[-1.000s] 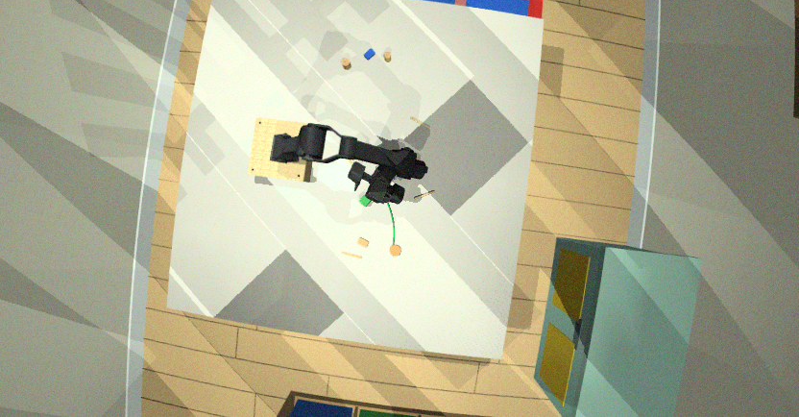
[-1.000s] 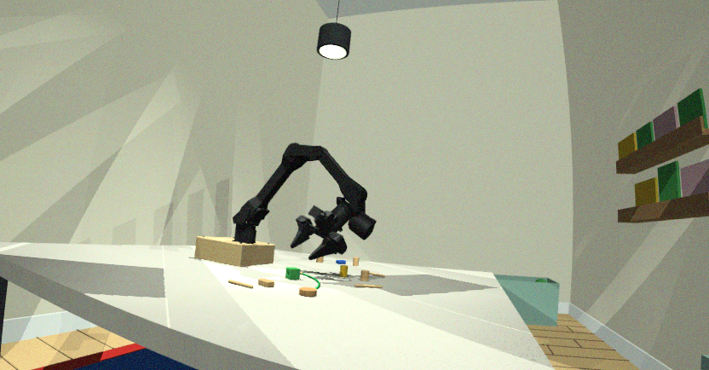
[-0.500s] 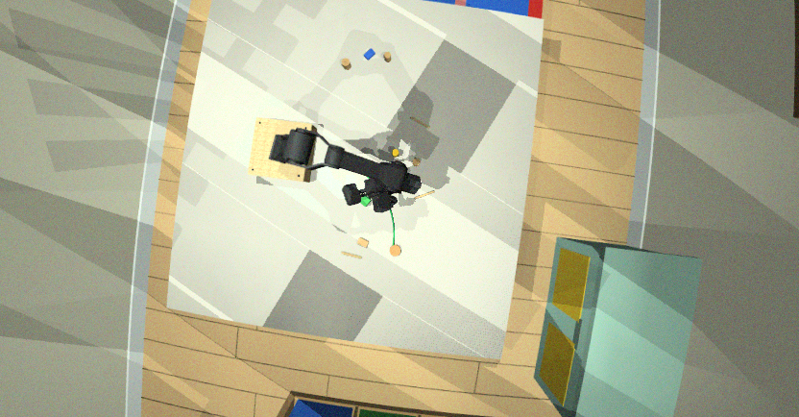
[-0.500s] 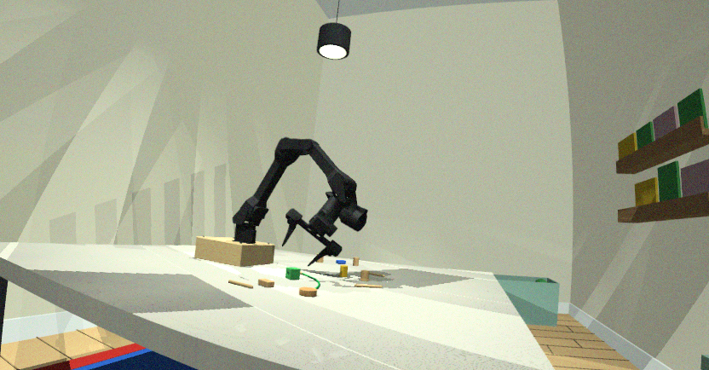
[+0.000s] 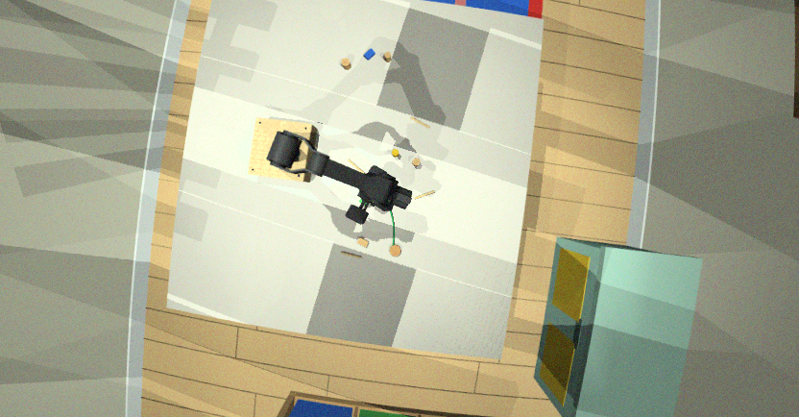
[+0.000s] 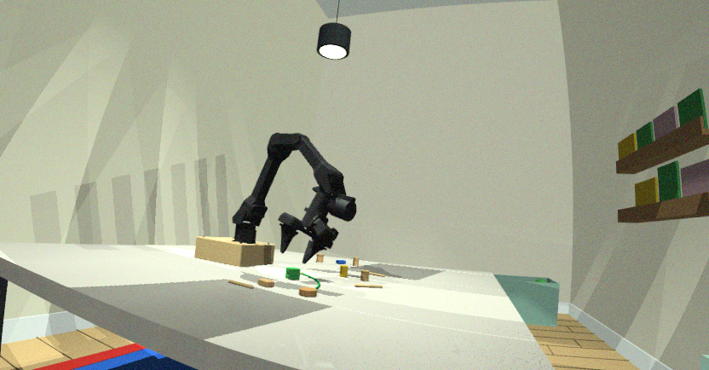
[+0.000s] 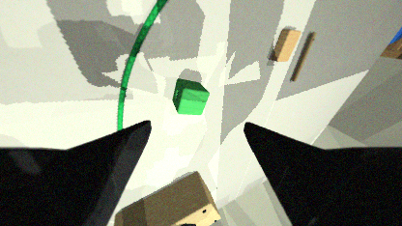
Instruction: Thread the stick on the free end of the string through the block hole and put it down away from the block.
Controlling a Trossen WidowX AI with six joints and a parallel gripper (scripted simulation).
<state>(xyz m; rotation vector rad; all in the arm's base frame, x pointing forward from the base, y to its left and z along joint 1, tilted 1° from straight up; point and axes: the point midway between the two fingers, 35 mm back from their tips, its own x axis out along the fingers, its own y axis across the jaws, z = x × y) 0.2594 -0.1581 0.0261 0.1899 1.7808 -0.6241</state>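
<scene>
The green block (image 5: 360, 201) (image 6: 292, 273) (image 7: 192, 98) stands on the table, mostly hidden by the arm in the top view; I cannot make out its hole. The round wooden button (image 5: 395, 250) (image 6: 308, 292) lies on the table. The green string (image 5: 394, 227) (image 7: 127, 77) runs from it, beside the block, and passes out of sight behind a finger in the wrist view. A thin stick (image 5: 355, 165) shows beside the arm, apparently the string's; their join is hidden. My gripper (image 6: 294, 257) (image 7: 199, 125) is wide open and empty, above the table near the block.
A tan piece (image 5: 362, 242) (image 6: 266, 282) (image 7: 288, 44) and a loose stick (image 5: 351, 254) (image 7: 303, 57) lie near the button. A yellow cylinder (image 5: 395, 152) (image 6: 343, 270), a wooden cylinder (image 5: 416, 161) and another stick (image 5: 424, 194) are beyond the arm. The wooden base (image 7: 169, 203) is close by.
</scene>
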